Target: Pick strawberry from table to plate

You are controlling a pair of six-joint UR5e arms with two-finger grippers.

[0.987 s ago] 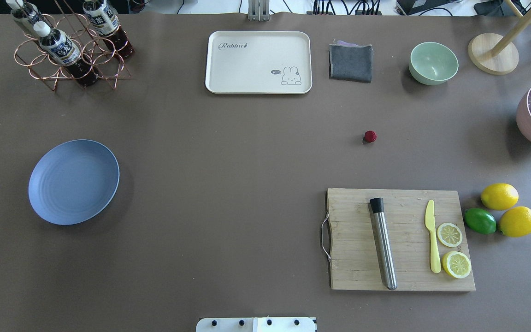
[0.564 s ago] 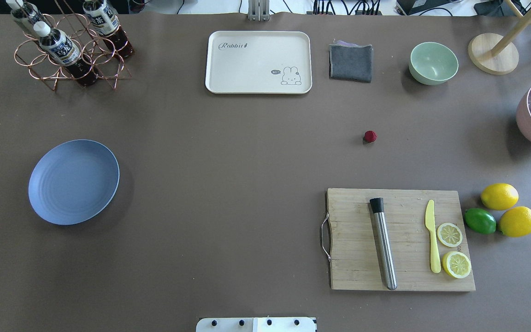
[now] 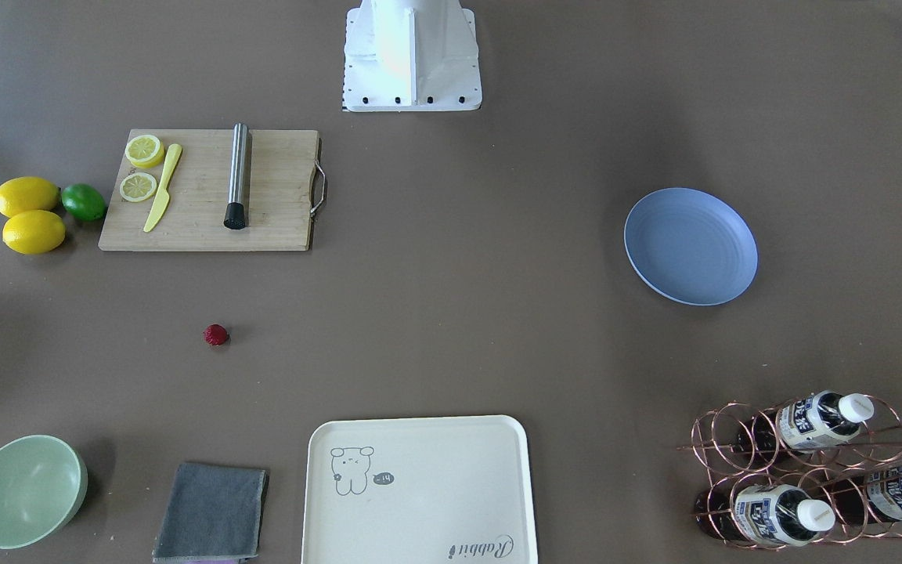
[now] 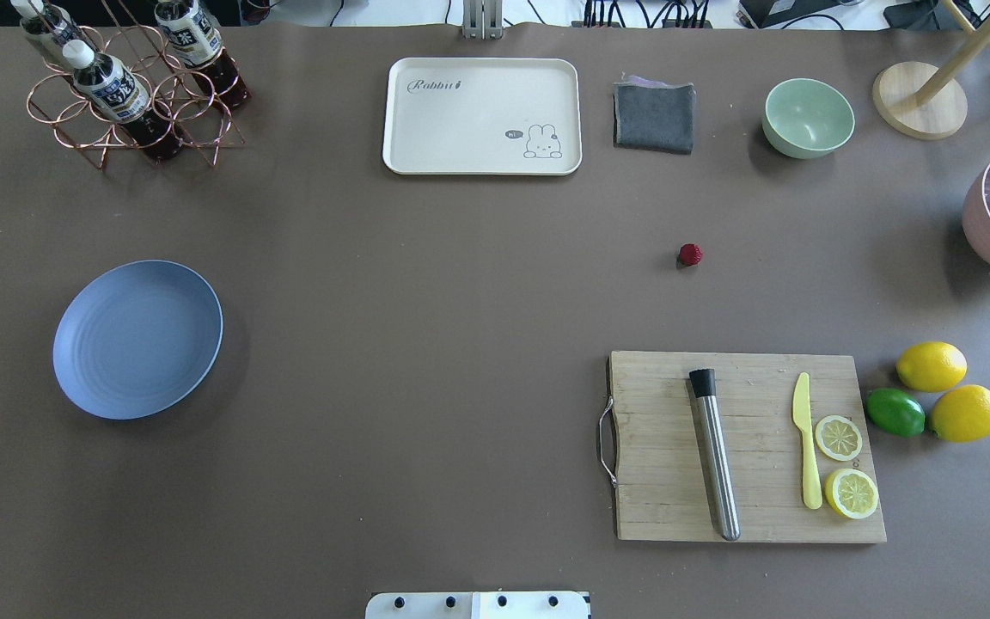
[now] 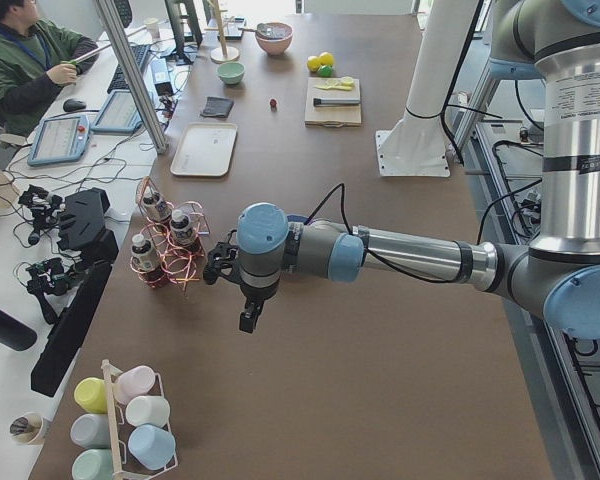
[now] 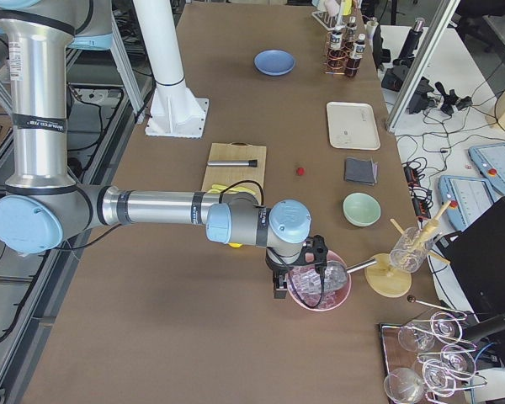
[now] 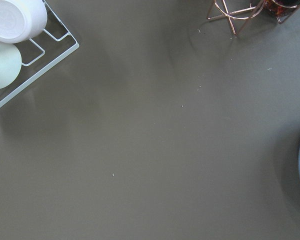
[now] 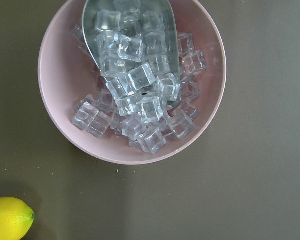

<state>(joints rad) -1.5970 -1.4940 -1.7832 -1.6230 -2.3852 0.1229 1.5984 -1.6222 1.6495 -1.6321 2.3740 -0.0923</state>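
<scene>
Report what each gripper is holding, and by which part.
The strawberry lies free on the table, held by nothing. The left gripper and right gripper are both open and hold nothing.

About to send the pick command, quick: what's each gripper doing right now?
Left gripper: hovering still above the table, open and empty.
Right gripper: hovering still above the ice bowl, open and empty.
The strawberry lies on the table, in neither.
</scene>
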